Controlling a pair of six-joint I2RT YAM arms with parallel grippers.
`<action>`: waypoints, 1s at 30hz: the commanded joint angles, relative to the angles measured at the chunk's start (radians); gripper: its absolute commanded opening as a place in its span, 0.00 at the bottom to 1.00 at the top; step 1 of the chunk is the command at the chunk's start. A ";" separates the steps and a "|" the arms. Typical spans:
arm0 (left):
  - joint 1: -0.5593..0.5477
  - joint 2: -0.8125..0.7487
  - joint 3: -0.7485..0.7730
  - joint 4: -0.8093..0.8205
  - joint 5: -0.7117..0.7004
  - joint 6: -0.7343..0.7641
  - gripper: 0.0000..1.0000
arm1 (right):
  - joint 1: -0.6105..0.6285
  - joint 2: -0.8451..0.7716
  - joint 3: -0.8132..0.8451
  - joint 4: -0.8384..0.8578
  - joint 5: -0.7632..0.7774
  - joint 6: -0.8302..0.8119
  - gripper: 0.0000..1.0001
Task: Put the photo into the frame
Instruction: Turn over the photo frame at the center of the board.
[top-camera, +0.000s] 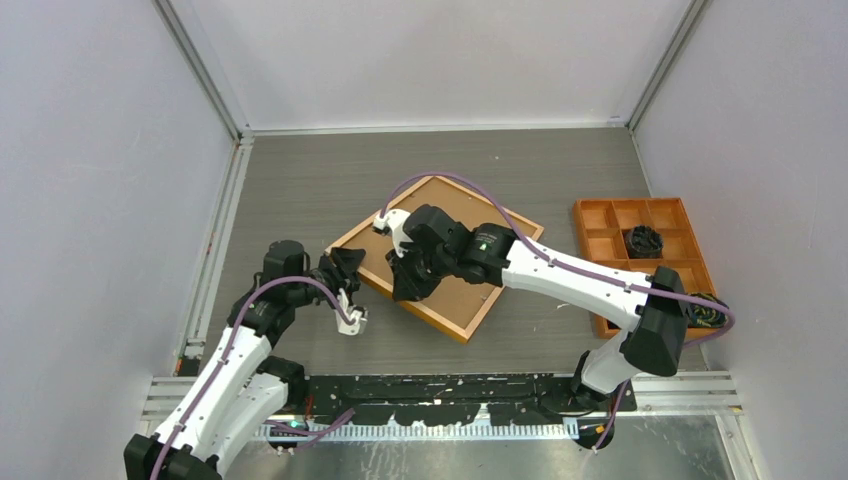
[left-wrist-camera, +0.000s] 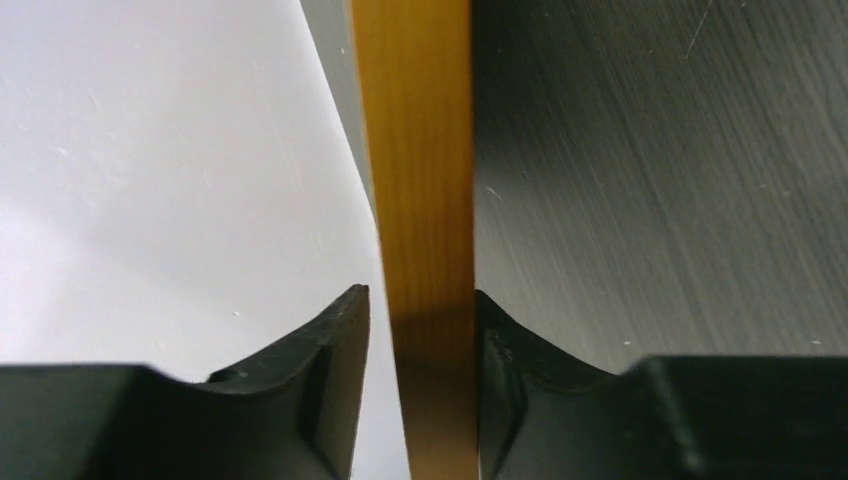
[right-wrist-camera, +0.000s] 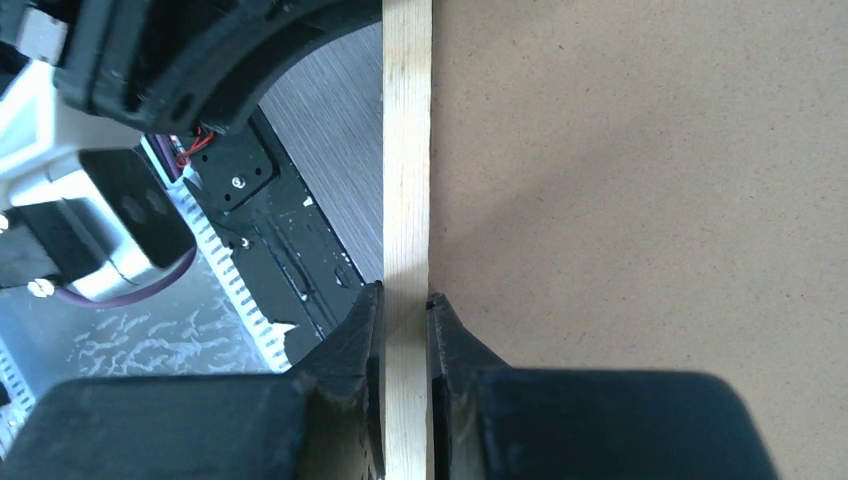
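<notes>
The frame (top-camera: 466, 333), with a thin orange-brown border, is held at an angle above the table, and a plain brown backing board (top-camera: 450, 215) fills its upper face. My left gripper (top-camera: 348, 268) is at the frame's left corner. In the left wrist view its jaws (left-wrist-camera: 422, 310) straddle the orange border (left-wrist-camera: 415, 150); the right finger touches it and the left finger stands a sliver off. My right gripper (top-camera: 405, 285) is shut on the frame's near-left edge. In the right wrist view its jaws (right-wrist-camera: 405, 300) pinch the pale wood rail (right-wrist-camera: 407, 150) beside the board (right-wrist-camera: 640, 180). The photo is not plainly visible.
An orange compartment tray (top-camera: 600, 215) stands at the right and holds a black item (top-camera: 644, 240). Another dark item (top-camera: 706, 310) lies at its near end. White walls close in the table on three sides. A white surface (left-wrist-camera: 150, 180) fills the left of the left wrist view.
</notes>
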 joint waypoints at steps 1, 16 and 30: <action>-0.033 0.006 0.023 0.093 -0.046 -0.044 0.30 | -0.009 -0.089 0.096 0.039 -0.036 0.018 0.07; -0.034 0.078 0.439 -0.346 -0.123 -0.362 0.01 | -0.052 -0.545 -0.181 0.141 0.316 -0.293 1.00; -0.034 0.178 0.716 -0.638 -0.156 -0.391 0.00 | -0.053 -0.838 -0.297 0.000 0.084 -0.535 1.00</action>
